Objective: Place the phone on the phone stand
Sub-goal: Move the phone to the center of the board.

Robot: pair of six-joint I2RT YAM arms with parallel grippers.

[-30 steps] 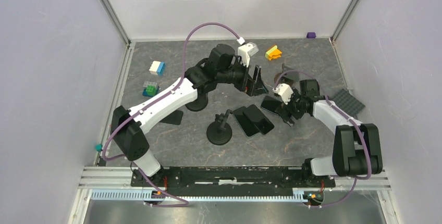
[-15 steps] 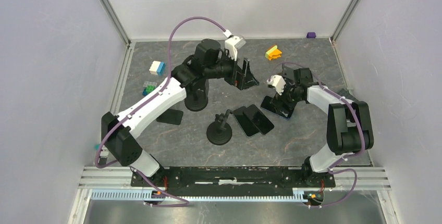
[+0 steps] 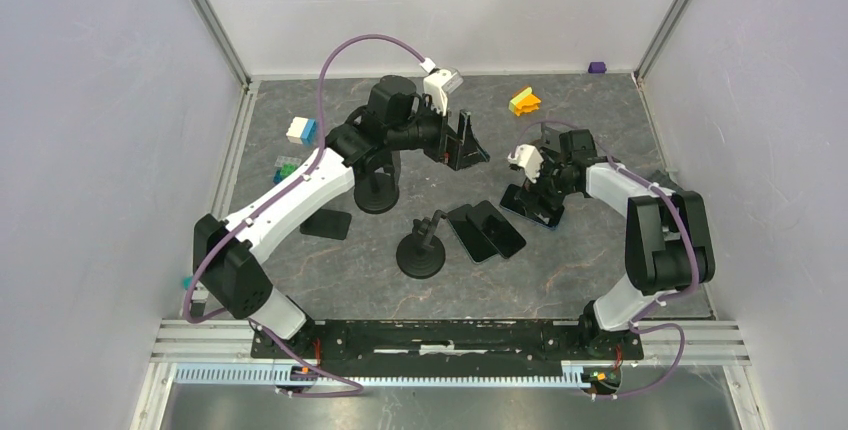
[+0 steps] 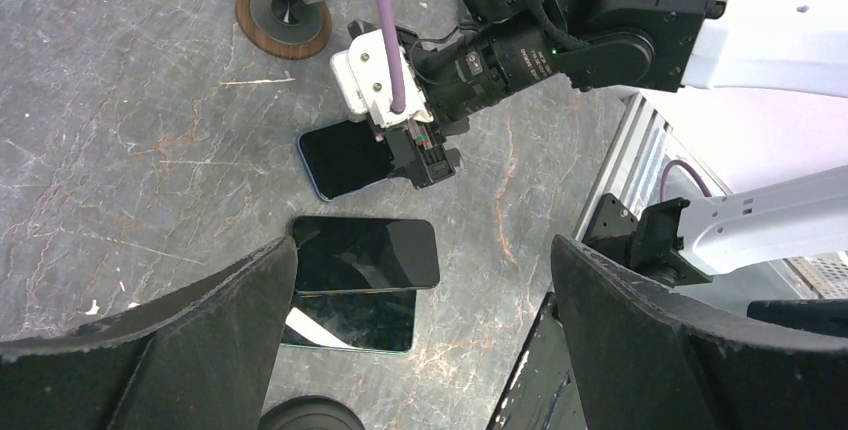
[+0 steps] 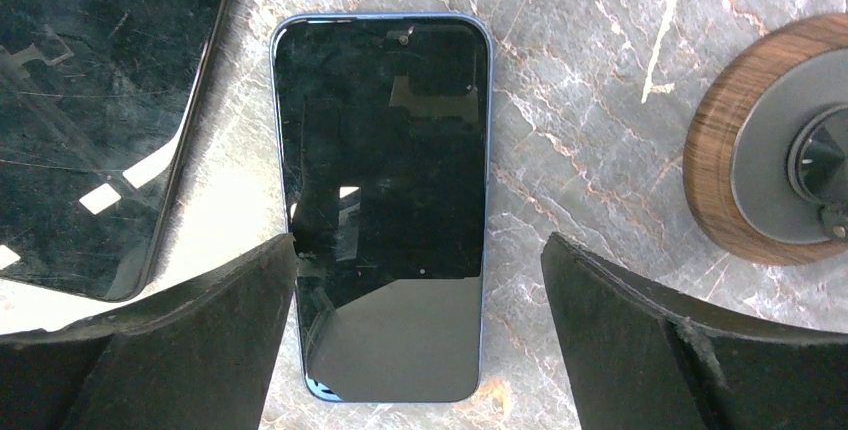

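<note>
Right gripper (image 5: 416, 242) is hovering wide open over the blue-edged phone (image 5: 385, 130), wood-based phone stand (image 5: 715, 150) at its 3 o'clock; left gripper (image 4: 422, 248) is gaping wide, empty

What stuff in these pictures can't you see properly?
Top view: a round black base is partly hidden under the left arm.
Top view: the blue phone is partly covered by the right gripper.
Right wrist view: the wooden-rimmed stand is cut off by the right edge.
Left wrist view: the lower phone is partly covered by the upper phone.
</note>
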